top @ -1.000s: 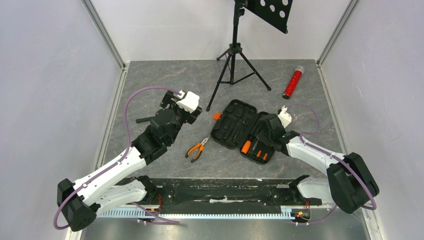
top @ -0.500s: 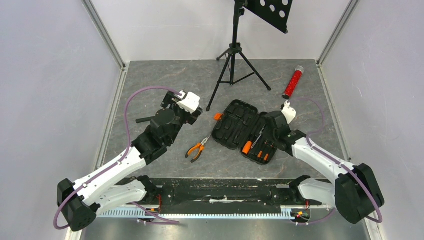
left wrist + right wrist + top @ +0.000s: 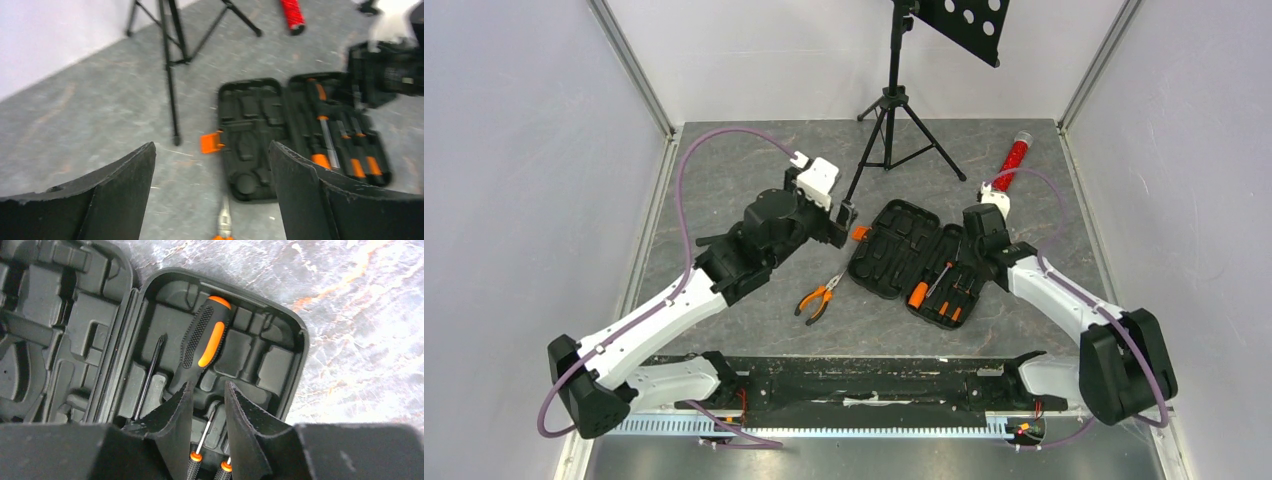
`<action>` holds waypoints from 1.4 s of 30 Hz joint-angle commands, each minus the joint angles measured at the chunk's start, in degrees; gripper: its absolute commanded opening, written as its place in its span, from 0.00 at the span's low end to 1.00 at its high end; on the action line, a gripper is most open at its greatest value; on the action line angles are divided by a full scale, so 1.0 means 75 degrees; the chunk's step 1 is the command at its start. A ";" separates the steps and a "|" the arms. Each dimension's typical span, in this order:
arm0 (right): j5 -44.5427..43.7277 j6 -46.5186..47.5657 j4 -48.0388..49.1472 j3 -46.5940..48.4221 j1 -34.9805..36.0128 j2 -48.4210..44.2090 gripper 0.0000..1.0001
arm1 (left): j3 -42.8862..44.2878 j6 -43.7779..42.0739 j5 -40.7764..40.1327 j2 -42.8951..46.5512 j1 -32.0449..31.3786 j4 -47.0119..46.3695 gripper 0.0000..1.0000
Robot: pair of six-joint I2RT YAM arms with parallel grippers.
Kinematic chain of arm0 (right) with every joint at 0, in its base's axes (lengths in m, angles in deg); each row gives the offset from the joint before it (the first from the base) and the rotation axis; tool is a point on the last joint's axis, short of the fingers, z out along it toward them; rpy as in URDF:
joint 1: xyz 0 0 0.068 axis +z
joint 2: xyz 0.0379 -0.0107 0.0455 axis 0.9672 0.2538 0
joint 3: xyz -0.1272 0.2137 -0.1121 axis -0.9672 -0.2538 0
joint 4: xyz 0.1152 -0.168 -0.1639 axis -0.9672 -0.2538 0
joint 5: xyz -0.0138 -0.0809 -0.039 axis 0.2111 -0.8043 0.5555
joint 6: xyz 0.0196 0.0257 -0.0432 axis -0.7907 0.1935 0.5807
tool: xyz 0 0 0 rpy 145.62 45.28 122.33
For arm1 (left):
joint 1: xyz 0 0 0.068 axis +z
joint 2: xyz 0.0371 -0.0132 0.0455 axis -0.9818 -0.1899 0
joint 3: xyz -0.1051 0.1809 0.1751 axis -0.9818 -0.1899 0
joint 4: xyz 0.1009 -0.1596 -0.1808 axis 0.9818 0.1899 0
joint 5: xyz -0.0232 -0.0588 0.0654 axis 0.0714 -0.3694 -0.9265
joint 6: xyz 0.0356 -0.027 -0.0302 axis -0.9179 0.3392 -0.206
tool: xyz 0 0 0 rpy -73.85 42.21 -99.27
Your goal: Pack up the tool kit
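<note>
Case: the black plastic clamshell tool case (image 3: 892,248) lies open and flat mid-table, with its orange latch (image 3: 858,233) on the left edge.
Right gripper: my right gripper (image 3: 208,386) hangs over the right half, fingers a narrow gap apart with nothing between them.
Screwdriver: the large black-and-orange-handled screwdriver (image 3: 205,342) lies slantwise across the recesses. I judge it unseated, so I'd square it to its slot and press it down.
Left gripper: my left gripper (image 3: 211,146) is spread wide and empty, above the latch side.
Pliers: the orange-handled pliers (image 3: 819,298) lie on the table beside the case. I'd come straight down, close across both handles, and lift clear of the rim.
Risk: shoving the case sideways.
</note>
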State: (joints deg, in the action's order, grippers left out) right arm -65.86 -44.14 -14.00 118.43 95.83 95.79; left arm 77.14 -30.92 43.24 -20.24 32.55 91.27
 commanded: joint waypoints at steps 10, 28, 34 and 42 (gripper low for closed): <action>0.1373 0.1084 0.0889 0.0366 -0.0155 0.0928 0.33 | 0.0222 0.2898 0.0951 -0.1965 -0.1789 -0.0145 0.78; 0.1801 0.1448 0.1551 0.0305 -0.0769 0.1375 0.32 | 0.1604 0.3139 0.1773 -0.5382 -0.2319 -0.0592 0.52; 0.2252 0.1466 0.1558 0.0281 -0.0798 0.1145 0.32 | 0.1932 0.3396 0.1767 -0.5818 -0.2337 -0.0493 0.43; 0.2402 0.1518 0.1424 0.0420 -0.0883 0.0577 0.33 | 0.2432 0.3867 0.2093 -0.6348 -0.2378 -0.0437 0.24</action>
State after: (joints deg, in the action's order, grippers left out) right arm -49.14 -33.56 -5.15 119.28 89.77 102.83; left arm 91.66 -6.18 56.90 -65.51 15.51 89.22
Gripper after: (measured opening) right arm 0.327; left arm 0.287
